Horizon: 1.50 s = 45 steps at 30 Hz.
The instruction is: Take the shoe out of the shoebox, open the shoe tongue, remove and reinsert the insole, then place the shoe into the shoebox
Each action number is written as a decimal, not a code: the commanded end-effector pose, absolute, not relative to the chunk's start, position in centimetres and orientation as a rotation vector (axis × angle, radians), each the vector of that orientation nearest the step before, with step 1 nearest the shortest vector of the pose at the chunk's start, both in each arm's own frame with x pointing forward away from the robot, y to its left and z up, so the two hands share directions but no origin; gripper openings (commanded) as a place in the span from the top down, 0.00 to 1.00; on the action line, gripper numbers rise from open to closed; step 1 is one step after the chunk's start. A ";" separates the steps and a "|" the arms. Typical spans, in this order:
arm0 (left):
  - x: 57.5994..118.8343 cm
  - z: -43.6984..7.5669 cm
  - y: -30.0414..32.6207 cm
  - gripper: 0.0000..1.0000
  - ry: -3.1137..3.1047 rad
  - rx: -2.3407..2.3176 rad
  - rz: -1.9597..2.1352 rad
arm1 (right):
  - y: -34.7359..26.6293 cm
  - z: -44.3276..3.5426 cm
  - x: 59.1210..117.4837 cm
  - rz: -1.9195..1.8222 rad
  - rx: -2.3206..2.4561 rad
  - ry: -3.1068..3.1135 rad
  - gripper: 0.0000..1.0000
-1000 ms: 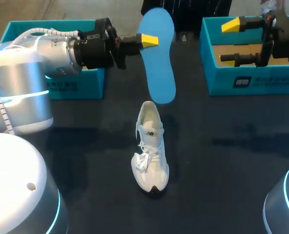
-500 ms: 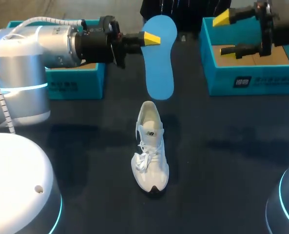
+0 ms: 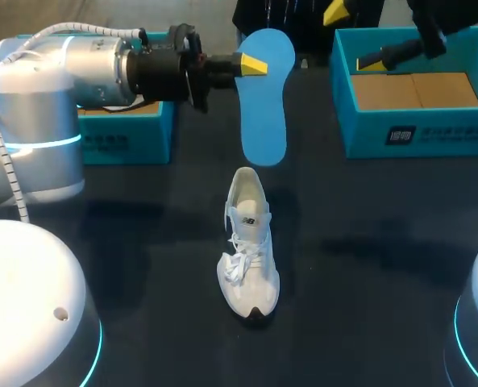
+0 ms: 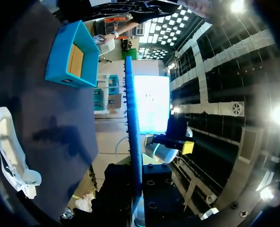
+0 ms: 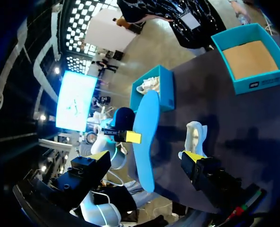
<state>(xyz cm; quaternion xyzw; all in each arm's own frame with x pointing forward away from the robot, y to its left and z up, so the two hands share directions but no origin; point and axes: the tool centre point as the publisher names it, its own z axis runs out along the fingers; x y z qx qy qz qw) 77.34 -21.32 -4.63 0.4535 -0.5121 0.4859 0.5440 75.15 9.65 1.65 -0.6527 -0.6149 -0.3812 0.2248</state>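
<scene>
Left arm (image 3: 53, 81) comes in from the left, forearm and wrist roughly level and held high. Left pincer (image 3: 251, 66) points sideways toward the middle, clamped on the insole (image 3: 264, 105) from both sides. One yellow tip faces the head camera, the other is hidden behind the insole. Right arm (image 3: 444, 16) sits high at the far right. Right pincer (image 3: 353, 39) is spread wide with its tips well apart, gripping nothing.
</scene>
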 end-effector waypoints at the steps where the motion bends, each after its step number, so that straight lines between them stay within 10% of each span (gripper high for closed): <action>1: 77.6 -4.6 -21.2 1.00 -1.221 1.074 1.147 | 10.7 2.6 75.3 -0.865 -1.983 -1.846 0.00; 45: 77.6 -4.6 -21.2 1.00 -1.221 1.074 1.147 | 18.3 4.4 75.4 -0.367 -2.250 -2.258 0.00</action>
